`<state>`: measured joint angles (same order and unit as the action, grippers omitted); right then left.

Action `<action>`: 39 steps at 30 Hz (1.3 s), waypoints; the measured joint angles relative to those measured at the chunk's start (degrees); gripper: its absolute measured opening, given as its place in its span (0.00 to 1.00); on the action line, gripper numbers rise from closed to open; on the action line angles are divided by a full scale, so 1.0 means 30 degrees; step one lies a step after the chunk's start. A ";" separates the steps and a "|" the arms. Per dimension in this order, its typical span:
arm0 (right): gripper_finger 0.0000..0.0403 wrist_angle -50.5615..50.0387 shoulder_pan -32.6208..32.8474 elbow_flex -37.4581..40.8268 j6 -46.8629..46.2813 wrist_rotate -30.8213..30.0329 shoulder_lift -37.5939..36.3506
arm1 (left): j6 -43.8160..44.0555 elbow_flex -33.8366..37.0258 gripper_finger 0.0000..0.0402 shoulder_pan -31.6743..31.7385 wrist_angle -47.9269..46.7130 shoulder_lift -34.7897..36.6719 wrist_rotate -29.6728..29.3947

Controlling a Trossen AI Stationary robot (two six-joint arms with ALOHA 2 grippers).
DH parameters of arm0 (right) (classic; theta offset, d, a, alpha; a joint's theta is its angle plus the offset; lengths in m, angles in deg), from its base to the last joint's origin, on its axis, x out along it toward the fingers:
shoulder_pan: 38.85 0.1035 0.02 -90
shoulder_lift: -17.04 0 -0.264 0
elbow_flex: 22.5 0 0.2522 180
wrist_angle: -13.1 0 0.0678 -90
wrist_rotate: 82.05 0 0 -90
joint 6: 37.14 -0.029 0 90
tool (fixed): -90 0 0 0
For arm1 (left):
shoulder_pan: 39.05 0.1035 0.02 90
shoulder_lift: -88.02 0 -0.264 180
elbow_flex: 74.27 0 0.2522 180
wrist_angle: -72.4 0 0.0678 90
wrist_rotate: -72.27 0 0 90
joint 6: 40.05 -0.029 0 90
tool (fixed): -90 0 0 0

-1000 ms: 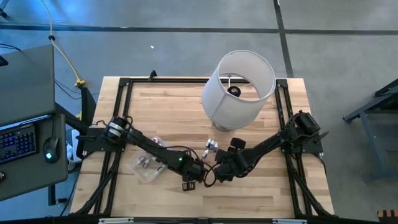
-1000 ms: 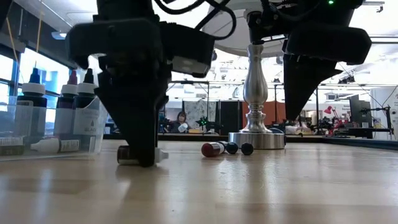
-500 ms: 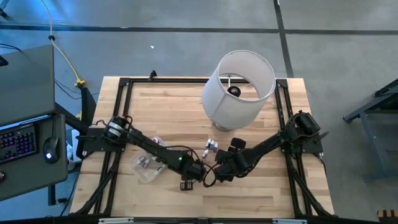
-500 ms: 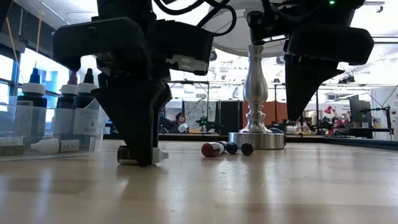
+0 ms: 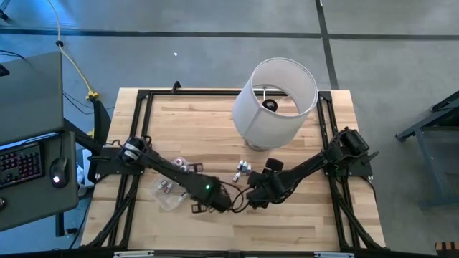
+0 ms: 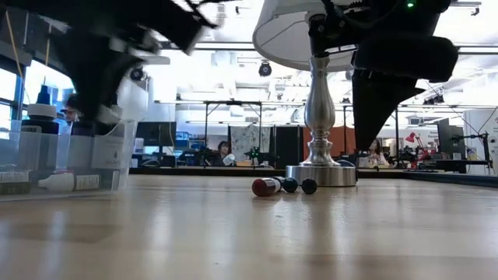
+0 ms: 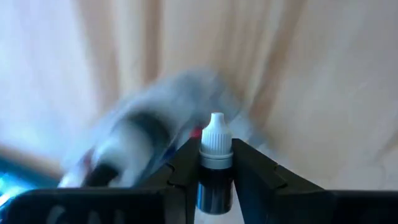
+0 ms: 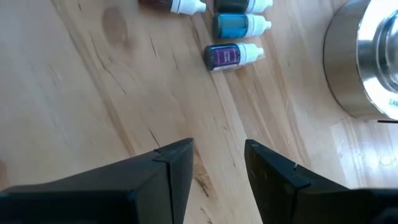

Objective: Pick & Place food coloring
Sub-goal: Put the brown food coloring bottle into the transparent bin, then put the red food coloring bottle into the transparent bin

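Note:
My left gripper (image 5: pixel 199 208) hangs near the table's front edge, just right of the clear tub (image 5: pixel 168 192), and is shut on a small food coloring bottle (image 7: pixel 214 165) with a dark body and white cap. In the low view this gripper (image 6: pixel 117 82) is blurred and up above the tub (image 6: pixel 109 159), which holds standing bottles (image 6: pixel 43 128). Four more bottles (image 5: pixel 242 170) lie on their sides on the wood before the lamp; the right wrist view shows a purple one (image 8: pixel 231 56) and a teal one (image 8: pixel 239 26). My right gripper (image 8: pixel 217 158) is open above bare wood near them. My left gripper pinches the bottle's dark body (image 7: pixel 213 180) between its two fingers. The bottle lies along the fingers, and its white cap (image 7: pixel 216 134) sticks out past the fingertips (image 7: pixel 186 165). The low view shows no bottle left on the table under it, so the bottle is lifted clear.
A lamp with a big white shade (image 5: pixel 276 100) stands at the far middle of the table; its metal base (image 6: pixel 320 174) sits just behind the lying bottles. Black frame rails (image 5: pixel 136 129) run along the table's sides. Bare wood (image 5: pixel 301 222) lies along the near edge.
My left gripper was down on a bottle lying on the table. It has risen with the bottle and swung toward the table's left, to the tub; the spot where the bottle lay is now bare. The right arm has kept still.

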<state>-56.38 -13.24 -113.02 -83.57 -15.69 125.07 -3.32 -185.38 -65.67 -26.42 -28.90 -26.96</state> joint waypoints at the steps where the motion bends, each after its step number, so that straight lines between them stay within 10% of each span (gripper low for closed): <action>1: 0.34 -0.0003 0.0024 0.0000 0.0000 -0.0011 0.0000 | 0.0614 -0.0113 0.19 -0.0327 -0.1037 -0.0005 -0.0331; 18: 0.34 0.1134 0.0096 0.0000 0.0117 -0.0004 0.0000 | 0.8356 0.5639 0.19 -0.5789 -0.1105 0.3368 -0.2751; 39: 0.34 0.3356 -0.0553 0.0000 0.1494 -0.0019 0.0000 | 0.4192 0.8733 0.37 -0.5999 0.4532 0.3993 -0.0645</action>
<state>-46.31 -14.90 -113.02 -79.09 -15.74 125.07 9.25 -159.18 -83.67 -12.82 -16.92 -28.90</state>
